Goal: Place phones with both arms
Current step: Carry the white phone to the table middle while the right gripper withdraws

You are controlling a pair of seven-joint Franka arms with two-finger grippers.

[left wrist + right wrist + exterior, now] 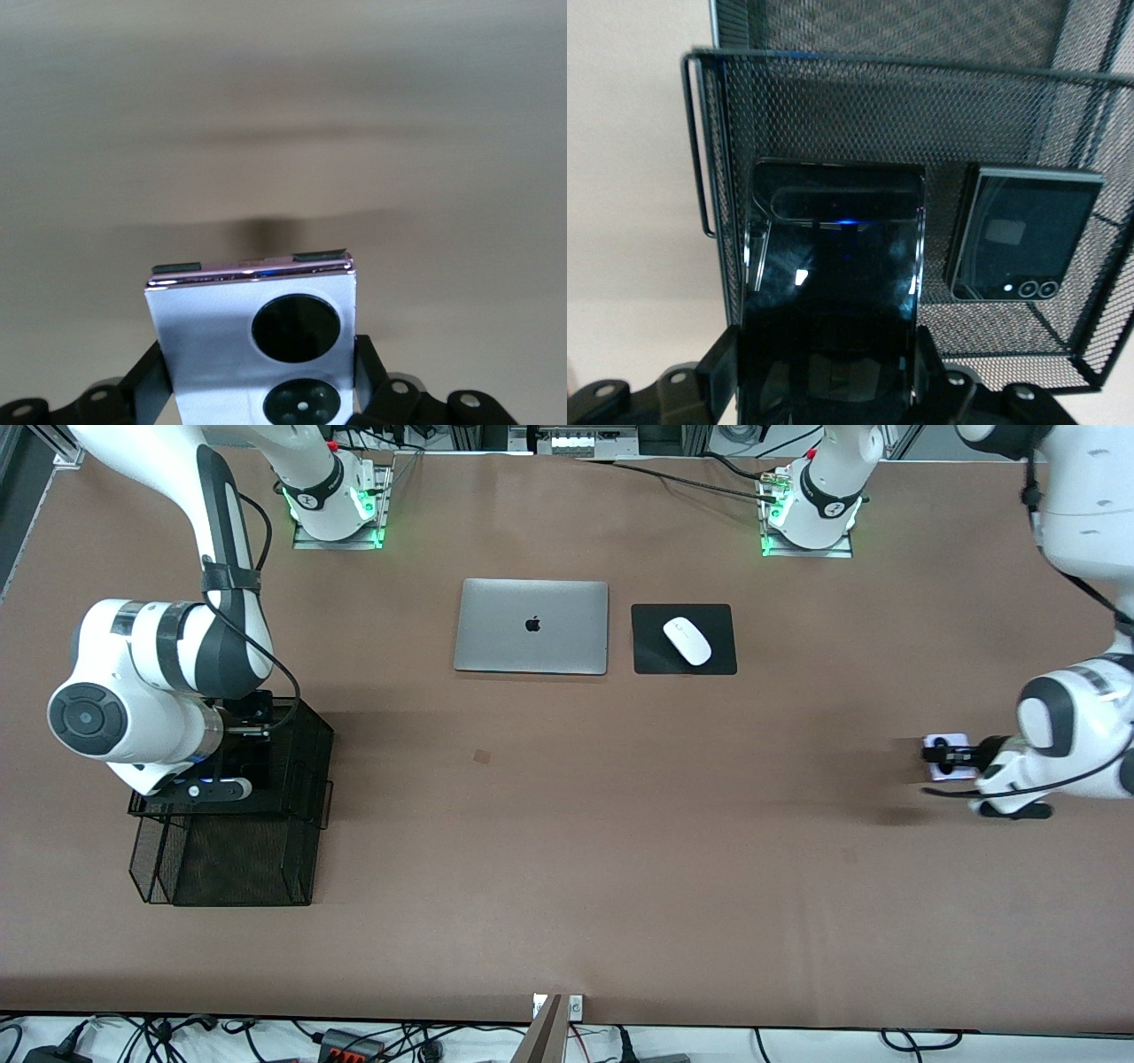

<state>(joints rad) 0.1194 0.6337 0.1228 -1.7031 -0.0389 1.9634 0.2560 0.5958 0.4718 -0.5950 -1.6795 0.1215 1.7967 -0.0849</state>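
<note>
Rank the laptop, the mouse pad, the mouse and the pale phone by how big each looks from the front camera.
1. silver laptop
2. black mouse pad
3. white mouse
4. lavender-white flip phone, partly hidden by the left claw, so its rank below the mouse is unsure.

A brown surface (pixel 567 850) fills the view under even light. Near its middle lie a closed laptop (pixel 532 626) and, beside it, a mouse (pixel 687 640) on a black pad (pixel 656 657). Cables (pixel 354 1043) run along its near edge.

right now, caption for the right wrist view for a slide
Right gripper holds the long black slab phone over the mesh tray, beside the black flip phone.
</note>
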